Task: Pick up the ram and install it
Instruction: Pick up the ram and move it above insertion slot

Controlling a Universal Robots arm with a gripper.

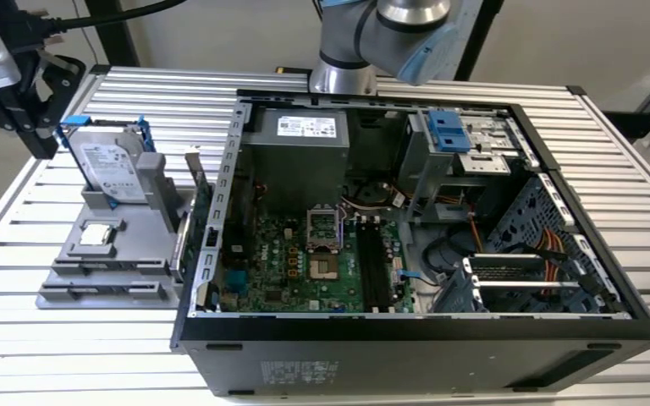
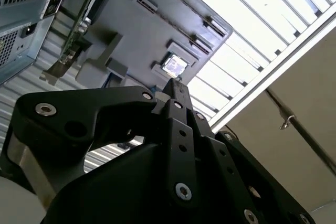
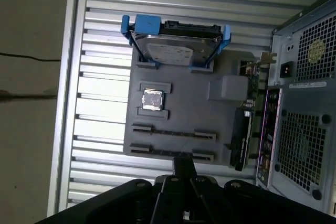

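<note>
Slatted aluminium table (image 1: 31,355), with a black linkage gripper (image 3: 181,164) poised over a grey plastic parts tray (image 3: 184,103).
Its fingers are clenched together on nothing. The ram, a long thin dark circuit-board stick (image 3: 173,132), appears to stand on edge in slotted holders just beyond the fingertips. A small square silver processor chip (image 3: 153,99) sits farther out. The likely hazard is a descent with the fingers pressed together, which would jam them onto the stick's upper edge and tip or crack it. A slightly offset approach could catch a holder and shove the tray.

Grey fixture (image 1: 133,254), blue-framed silver hard drive (image 1: 111,165), green motherboard (image 1: 291,271), ribbed silver table (image 1: 65,355)
</note>
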